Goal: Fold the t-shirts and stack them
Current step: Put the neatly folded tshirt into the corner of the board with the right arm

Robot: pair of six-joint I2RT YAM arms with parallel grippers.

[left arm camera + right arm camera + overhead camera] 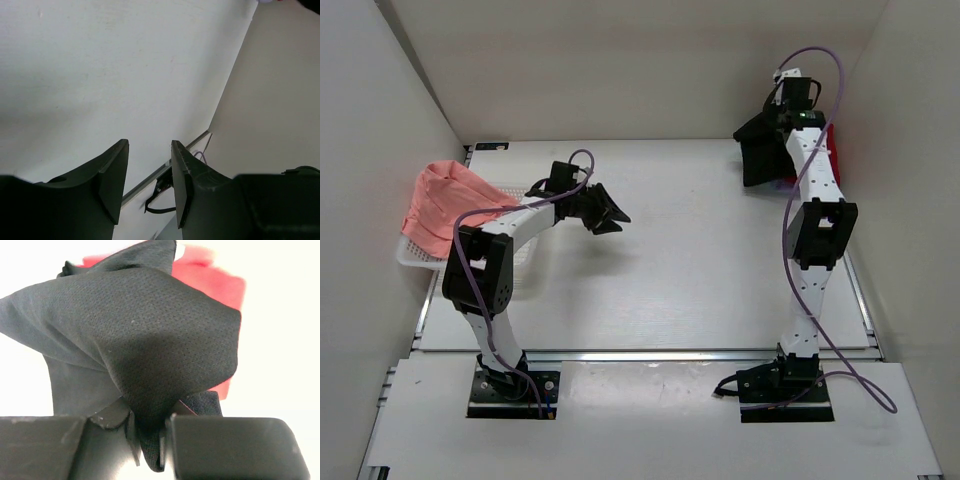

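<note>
the black t-shirt (150, 330) is pinched in the right gripper (150, 427) at the far right. the left gripper (149, 167) is seen narrowly parted, empty; the salmon-pink t-shirt (445, 205) is heaped on the left basket (415, 258).

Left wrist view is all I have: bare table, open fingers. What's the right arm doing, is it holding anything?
Observer: The right gripper is shut on the black shirt, which hangs from it near the far right corner.
Operator: Any other shirts over there?
Observer: A red shirt lies just beyond the black one, by the right wall.
Operator: And on the left side?
Observer: A salmon-pink shirt is heaped over the white basket at the left edge of the table, to the left of your left gripper.
</note>
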